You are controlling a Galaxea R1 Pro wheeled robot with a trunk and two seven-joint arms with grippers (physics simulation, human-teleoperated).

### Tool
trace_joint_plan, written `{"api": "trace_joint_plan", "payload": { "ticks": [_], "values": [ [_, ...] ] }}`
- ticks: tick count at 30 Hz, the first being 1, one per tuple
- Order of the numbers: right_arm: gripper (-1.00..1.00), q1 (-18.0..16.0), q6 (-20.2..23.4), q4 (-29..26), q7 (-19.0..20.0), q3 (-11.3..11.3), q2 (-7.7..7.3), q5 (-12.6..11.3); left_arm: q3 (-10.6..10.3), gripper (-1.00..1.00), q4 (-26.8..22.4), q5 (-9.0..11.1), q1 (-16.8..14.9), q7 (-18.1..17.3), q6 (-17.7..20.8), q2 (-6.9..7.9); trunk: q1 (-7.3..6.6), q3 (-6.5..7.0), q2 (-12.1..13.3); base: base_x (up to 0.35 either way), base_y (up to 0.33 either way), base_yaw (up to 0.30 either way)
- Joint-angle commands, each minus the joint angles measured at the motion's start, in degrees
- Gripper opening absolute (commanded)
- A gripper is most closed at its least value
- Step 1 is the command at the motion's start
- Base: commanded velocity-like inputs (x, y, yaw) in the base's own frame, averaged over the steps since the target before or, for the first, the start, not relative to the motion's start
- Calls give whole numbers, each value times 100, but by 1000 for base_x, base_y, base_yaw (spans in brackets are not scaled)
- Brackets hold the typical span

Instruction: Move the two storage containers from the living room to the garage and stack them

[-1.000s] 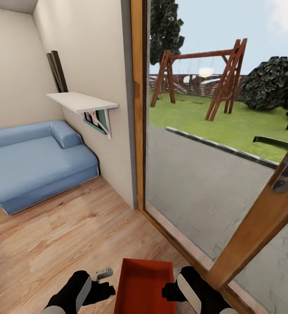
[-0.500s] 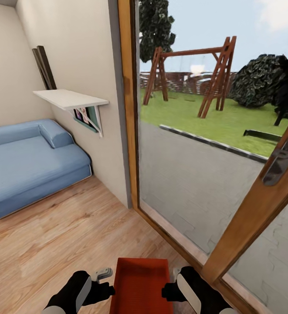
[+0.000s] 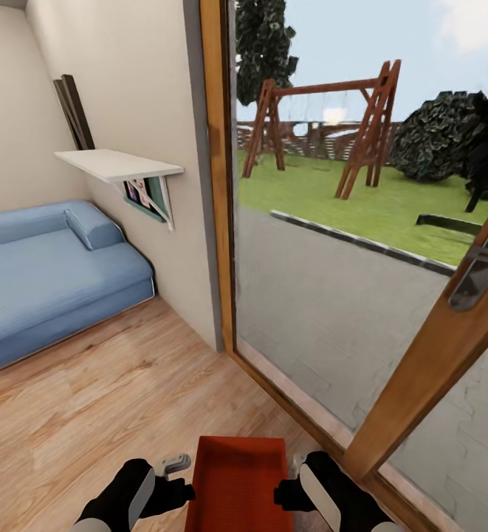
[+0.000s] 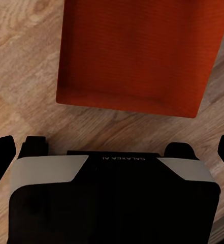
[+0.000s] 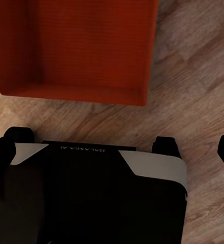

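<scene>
A wood-plank floor [image 3: 111,399] runs across the living room, meeting beige walls [image 3: 140,81] and a tall wood-framed glass door [image 3: 215,185] that stands at the right of the head view. Through the glass lie a grey paved strip [image 3: 325,295], a lawn [image 3: 332,196], a wooden swing set [image 3: 325,125] and dark bushes [image 3: 439,137]. A second door frame crosses the lower right corner at a slant, with a metal handle [image 3: 480,275] on it.

Against the far wall sits a blue sofa [image 3: 52,273]. Above its right end a white shelf [image 3: 117,164] juts from the wall, with a framed picture [image 3: 149,196] under it and dark boards [image 3: 74,112] leaning behind it.

At the bottom of the head view a single red-orange bin [image 3: 236,484] is seen between the two arms, standing on the planks and just beside the door sill. It is open-topped, its long sides running away from the robot. Neither claw [image 3: 176,491] touches the bin. Whether each claw's own fingers are apart or together cannot be told from the head view.

In the left wrist view the bin [image 4: 142,53] appears from above over the wood floor [image 4: 20,71], and the right wrist view shows the bin [image 5: 76,48] the same way.

A small grey object [image 3: 176,463] sits near the left claw; too small to identify.
</scene>
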Motion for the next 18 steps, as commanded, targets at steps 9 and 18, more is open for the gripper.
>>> {"api": "trace_joint_plan", "payload": {
  "ticks": [9, 18],
  "values": [
    [100, -4, 12, -7, -55, 23, -4, -61, 32, 100, -10, -7, -2, -18, 34, -5, 199, -170, -368, 0, 0, 0],
    [100, -5, 11, -6, -55, 23, -4, -61, 31, 100, -10, -7, -2, -18, 34, -5, 397, -398, -729, 0, 0, 0]
  ]
}}
